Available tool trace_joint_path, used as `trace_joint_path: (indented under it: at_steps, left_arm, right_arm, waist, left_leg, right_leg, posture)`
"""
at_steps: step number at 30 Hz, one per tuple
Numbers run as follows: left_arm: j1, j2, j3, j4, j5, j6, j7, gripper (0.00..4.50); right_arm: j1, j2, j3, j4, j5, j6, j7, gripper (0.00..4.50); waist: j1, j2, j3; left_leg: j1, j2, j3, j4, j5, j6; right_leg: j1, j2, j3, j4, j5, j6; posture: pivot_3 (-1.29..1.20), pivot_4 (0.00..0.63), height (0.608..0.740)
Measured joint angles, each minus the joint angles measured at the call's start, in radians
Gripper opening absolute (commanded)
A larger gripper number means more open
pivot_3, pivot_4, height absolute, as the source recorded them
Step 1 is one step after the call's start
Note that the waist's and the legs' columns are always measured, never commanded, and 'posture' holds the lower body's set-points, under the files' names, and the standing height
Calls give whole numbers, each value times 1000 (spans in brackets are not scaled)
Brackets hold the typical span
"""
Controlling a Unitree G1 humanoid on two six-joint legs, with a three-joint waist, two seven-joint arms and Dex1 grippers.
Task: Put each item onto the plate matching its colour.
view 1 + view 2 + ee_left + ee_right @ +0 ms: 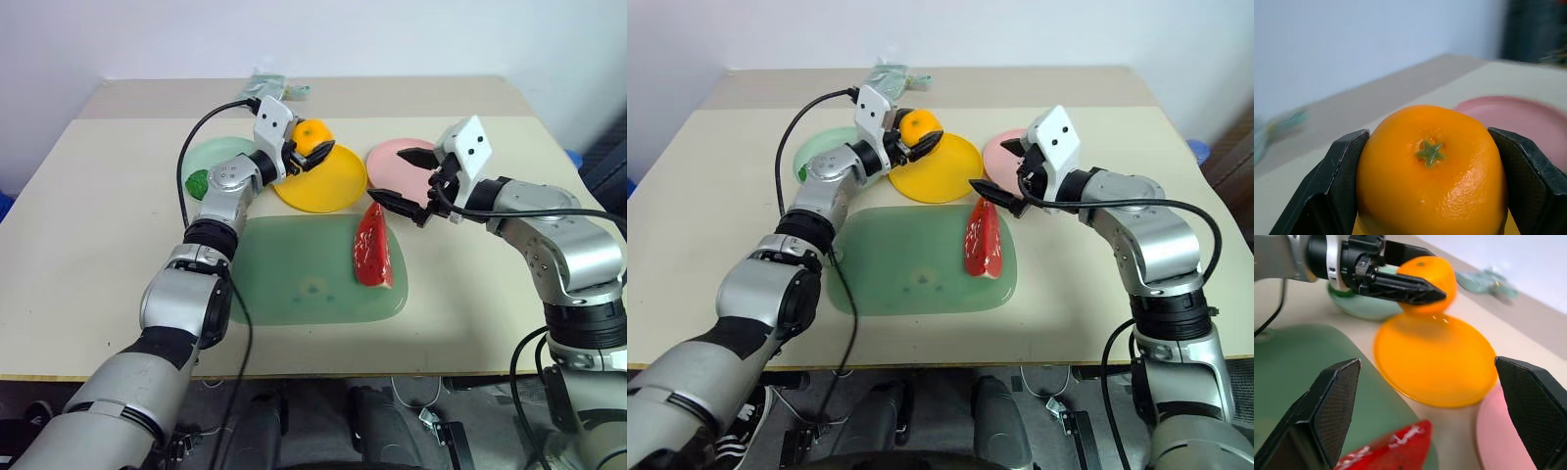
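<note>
Nearest lies the green board (294, 284), with the watermelon wedge (373, 247) at its right end. Going left to right: the green leafy ball (199, 181) sits on the mint plate (220, 155); the left gripper (312, 155) clamps the orange (1430, 171) above the yellow plate's (333, 181) far rim; the right gripper (411, 182) hangs wide open and empty beside the pink plate (390, 162). Released here, the orange could roll off that rim. A pale wooden table (88, 245) meets a plain wall (313, 39).

My head pair looks down across the table (88, 294); both wrist cameras sit close, sharing the orange (1430, 171).
</note>
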Motion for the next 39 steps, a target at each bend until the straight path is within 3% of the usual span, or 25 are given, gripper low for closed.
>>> trace_joint_path:
  at_steps: [1, 10, 13, 16, 19, 25, 33, 39]
  left_arm:
    - [1, -10, 0, 33, 8, 0, 27, 4483]
    - [-5, -28, 13, 83, 54, -47, 50, 4483]
    - [-4, -20, 44, 60, 19, -89, -107, 4483]
    - [8, 3, 103, -12, -81, -86, -384, 4483]
    - [55, 85, 125, -129, -177, 19, -700, 4483]
    - [215, 215, 111, -308, -239, 199, -990, 4483]
    - [369, 320, 81, -544, -256, 303, -1061, 4483]
    - [451, 367, 102, -705, -339, 441, -1026, 4483]
  right_arm:
    - [-1, 4, 0, 0, -4, 0, -2, 4500]
    - [0, 32, -27, -93, 20, 121, -75, 4500]
    - [-10, 113, -80, -158, 77, 254, -178, 4500]
    - [-36, 121, -68, -252, 94, 416, -260, 4500]
    - [-98, 125, -83, -297, 94, 643, -354, 4500]
    - [-184, 207, -156, -308, 115, 936, -451, 4500]
    - [-149, 216, -140, -300, 262, 946, -600, 4500]
    - [-103, 187, -157, -183, 585, 946, -813, 4500]
  waist:
    - [1, 0, 0]
    - [2, 0, 0]
    - [1, 0, 0]
    - [-3, 0, 0]
    - [-8, 1, 0]
    - [0, 1, 0]
    - [-5, 1, 0]
    - [-5, 1, 0]
  left_leg:
    - [0, 0, 0, 0, 0, 0]
    - [-1, 0, 0, 1, 0, 0]
    - [-1, 0, 0, 1, 0, 0]
    - [-1, 0, 0, 0, 0, 0]
    - [0, 1, 0, 0, 0, 0]
    - [-1, 0, -1, 0, 0, 0]
    - [0, 1, -1, 0, 0, 0]
    - [0, 1, -1, 0, 0, 0]
  right_leg:
    - [0, 0, 0, 0, 0, 0]
    - [0, 0, 0, 0, 0, 0]
    - [0, 0, 0, 0, 0, 0]
    - [-1, 0, 0, 0, 0, 0]
    - [-1, 1, 0, 1, 0, -1]
    - [-1, 0, 0, 1, 0, -1]
    - [-1, 0, 0, 2, 0, -1]
    - [-1, 0, 0, 2, 0, -1]
  posture:
    - [0, 150, 740]
    - [0, 150, 740]
    - [0, 150, 740]
    - [0, 150, 740]
    - [0, 150, 740]
    - [0, 150, 740]
    - [0, 150, 740]
    - [0, 150, 740]
